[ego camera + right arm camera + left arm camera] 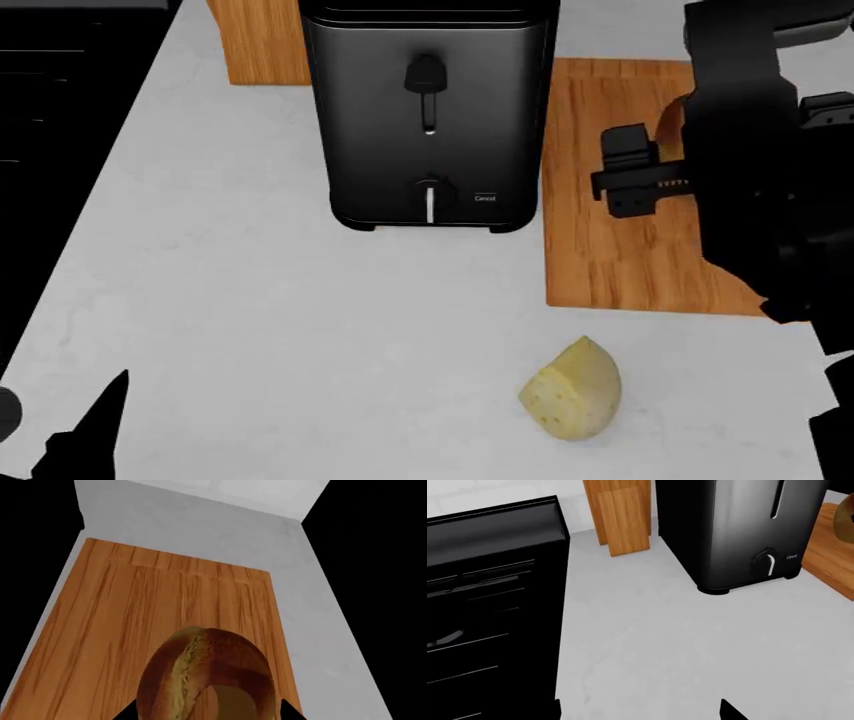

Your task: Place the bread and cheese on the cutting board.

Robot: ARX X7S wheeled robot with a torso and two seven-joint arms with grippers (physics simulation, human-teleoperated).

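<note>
The bread (200,670), a golden-brown crusty loaf, sits between the fingertips of my right gripper (208,715), which is shut on it above the orange-brown cutting board (133,605). From the head, the right gripper (625,175) hangs over the cutting board (614,260), and only a sliver of bread (665,125) shows beside the arm. The cheese (574,390), a pale yellow wedge, lies on the white counter just in front of the board's near edge. My left gripper (640,712) is open over bare counter at the near left (83,435), well apart from the cheese.
A black toaster (427,110) stands directly left of the board. Behind it to the left stands a plain wooden block (260,40). A black stove (487,605) borders the counter's left side. A white wall (220,495) rises behind the board.
</note>
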